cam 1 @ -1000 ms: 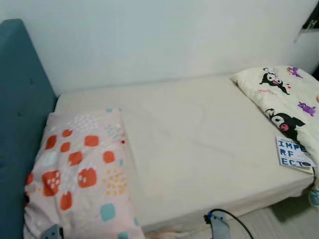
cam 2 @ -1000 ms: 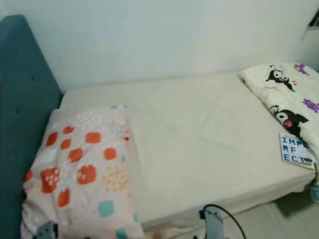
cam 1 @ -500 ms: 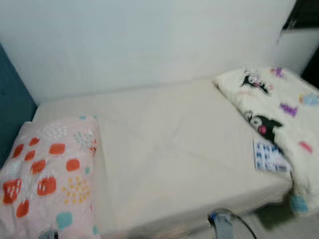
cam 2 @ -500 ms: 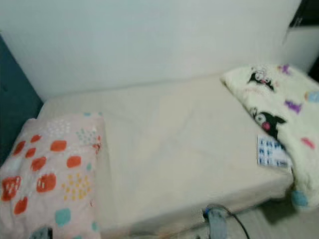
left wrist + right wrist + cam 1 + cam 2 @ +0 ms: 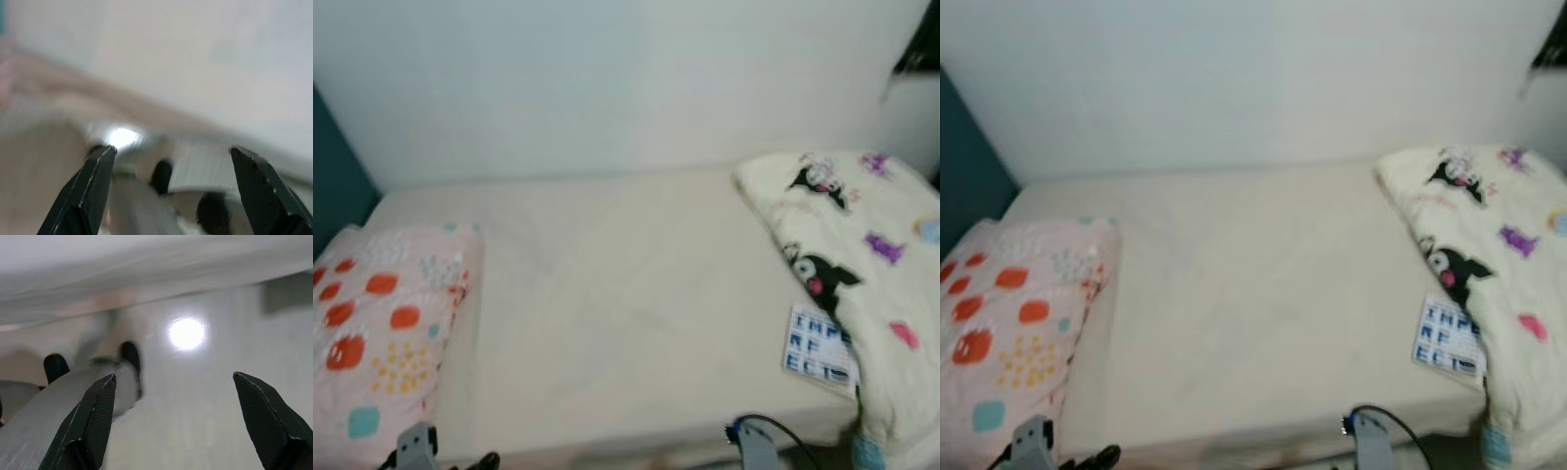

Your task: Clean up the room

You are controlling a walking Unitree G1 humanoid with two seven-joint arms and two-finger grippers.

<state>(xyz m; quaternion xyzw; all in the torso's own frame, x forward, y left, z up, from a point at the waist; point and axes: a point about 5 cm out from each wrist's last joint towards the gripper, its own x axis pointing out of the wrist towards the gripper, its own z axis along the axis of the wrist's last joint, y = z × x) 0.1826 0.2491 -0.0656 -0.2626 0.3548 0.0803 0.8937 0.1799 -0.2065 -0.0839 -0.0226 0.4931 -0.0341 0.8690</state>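
Observation:
A bed with a cream sheet (image 5: 607,313) lies before me against a white wall. A pink pillow (image 5: 372,333) with red and teal patches rests at its left end. At the right end a cream blanket (image 5: 871,245) with black cartoon figures is heaped and hangs over the edge. A small white booklet (image 5: 818,345) with blue letters lies beside the blanket near the bed's front edge. My left gripper (image 5: 173,161) hangs low with its fingers wide apart and nothing between them. My right gripper (image 5: 176,391) is open too, over the shiny pale floor.
A teal headboard (image 5: 964,166) stands at the far left. A dark shape (image 5: 925,44) sits high on the wall at the right. My two wrists (image 5: 1366,441) show at the bottom edge in front of the bed.
The camera has swung to the right: pillow and headboard slid toward the left edge, and more of the cartoon blanket came into view. The things on the bed have not moved.

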